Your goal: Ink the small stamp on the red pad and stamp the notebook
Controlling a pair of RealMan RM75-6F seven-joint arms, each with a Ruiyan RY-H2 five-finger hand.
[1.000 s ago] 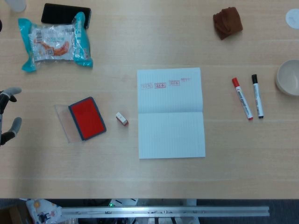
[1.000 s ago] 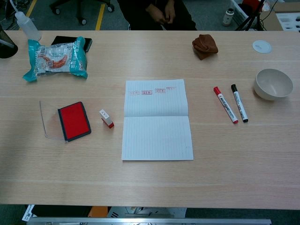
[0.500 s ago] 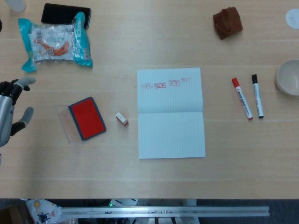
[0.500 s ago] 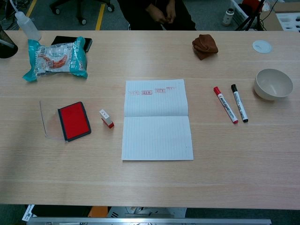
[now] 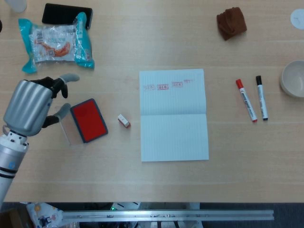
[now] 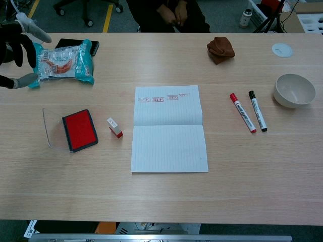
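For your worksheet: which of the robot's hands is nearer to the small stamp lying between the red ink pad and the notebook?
Left. The left hand hovers beyond the red pad, on the far side from the small stamp, holding nothing. The right hand appears in neither view.

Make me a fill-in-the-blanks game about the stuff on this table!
1. The small stamp lies between the red ink pad and the ____.
2. The left hand holds ____.
3. The two markers lie beside a ____ at the table's right edge.
4. The stamped marks sit on the notebook's ____ page.

Missing words: notebook; nothing; bowl; upper
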